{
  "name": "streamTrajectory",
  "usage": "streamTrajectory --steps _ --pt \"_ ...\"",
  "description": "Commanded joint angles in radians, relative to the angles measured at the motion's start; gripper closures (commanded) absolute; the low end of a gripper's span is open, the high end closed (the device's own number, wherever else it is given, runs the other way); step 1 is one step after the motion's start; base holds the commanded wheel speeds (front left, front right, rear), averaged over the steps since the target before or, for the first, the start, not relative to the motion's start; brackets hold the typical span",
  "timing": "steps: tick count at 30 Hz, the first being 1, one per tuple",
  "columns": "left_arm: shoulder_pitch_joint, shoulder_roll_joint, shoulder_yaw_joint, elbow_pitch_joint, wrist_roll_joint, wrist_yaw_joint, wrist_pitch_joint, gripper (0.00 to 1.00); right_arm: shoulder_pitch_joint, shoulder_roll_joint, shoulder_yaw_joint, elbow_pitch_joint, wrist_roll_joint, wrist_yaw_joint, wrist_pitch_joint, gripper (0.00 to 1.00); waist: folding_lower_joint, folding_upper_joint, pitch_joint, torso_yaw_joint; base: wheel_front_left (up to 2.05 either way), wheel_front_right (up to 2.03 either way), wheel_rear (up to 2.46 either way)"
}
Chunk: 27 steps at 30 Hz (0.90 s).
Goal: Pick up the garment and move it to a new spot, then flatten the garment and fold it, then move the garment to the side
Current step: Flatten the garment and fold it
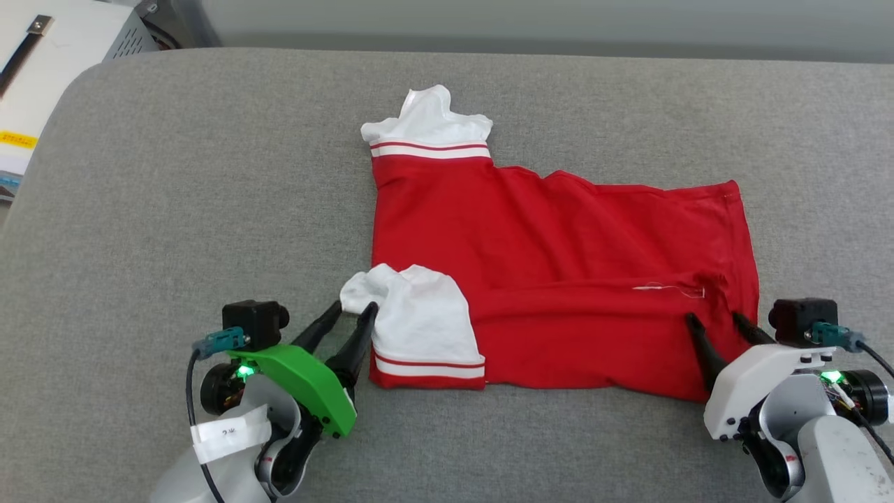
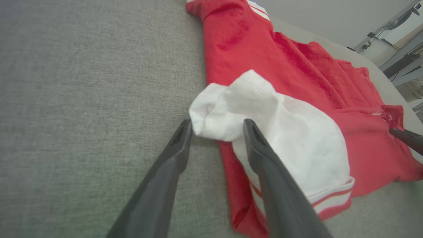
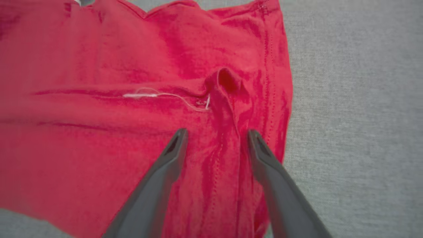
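The garment (image 1: 559,244) lies on the grey cushion (image 1: 209,175), a white case (image 1: 70,35) beyond. Left gripper (image 1: 355,307) and right gripper (image 1: 714,318) stand released at its near edge.

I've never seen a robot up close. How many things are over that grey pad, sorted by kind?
Shirt: 1
Robot hands: 2, the left hand and the right hand
Total: 3
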Motion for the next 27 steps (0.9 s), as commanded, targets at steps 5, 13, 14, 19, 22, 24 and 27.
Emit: streamTrajectory --steps 5,13,14,19,22,24,27 --pt "0.044 0.016 0.049 0.002 -0.016 0.036 -0.045 0.00 0.046 0.014 -0.019 -0.014 -0.026 -0.008 -0.164 0.00 0.0000 0.0000 -0.074 -0.014 0.00 0.00 0.00" --pt "0.123 0.055 0.106 -0.089 0.000 0.168 -0.056 0.00 0.141 0.042 -0.046 -0.120 -0.089 -0.008 -0.269 0.00 0.0000 0.0000 -0.148 -0.011 0.00 0.00 0.00" --pt "0.130 0.062 0.107 -0.108 -0.003 0.179 -0.044 0.00 0.159 0.046 -0.048 -0.139 -0.093 -0.008 -0.265 0.00 0.0000 0.0000 -0.155 -0.010 0.00 0.00 0.00" --pt "0.146 0.099 0.086 -0.202 -0.047 0.208 0.118 0.00 0.232 0.061 -0.053 -0.234 -0.102 -0.008 -0.231 0.00 0.0000 0.0000 -0.167 -0.016 0.00 0.00 0.00" --pt "0.144 0.121 0.067 -0.260 -0.080 0.220 0.231 0.00 0.269 0.069 -0.050 -0.278 -0.100 -0.008 -0.204 0.00 0.0000 0.0000 -0.164 -0.027 0.00 0.00 0.00" --pt "0.139 0.135 0.053 -0.299 -0.099 0.231 0.306 0.00 0.286 0.073 -0.045 -0.304 -0.097 -0.008 -0.188 0.00 0.0000 0.0000 -0.157 -0.036 0.00 0.00 0.00" --pt "0.127 0.152 0.029 -0.346 -0.119 0.243 0.403 0.00 0.296 0.077 -0.037 -0.335 -0.092 -0.008 -0.178 0.00 0.0000 0.0000 -0.139 -0.050 0.00 0.00 0.00"
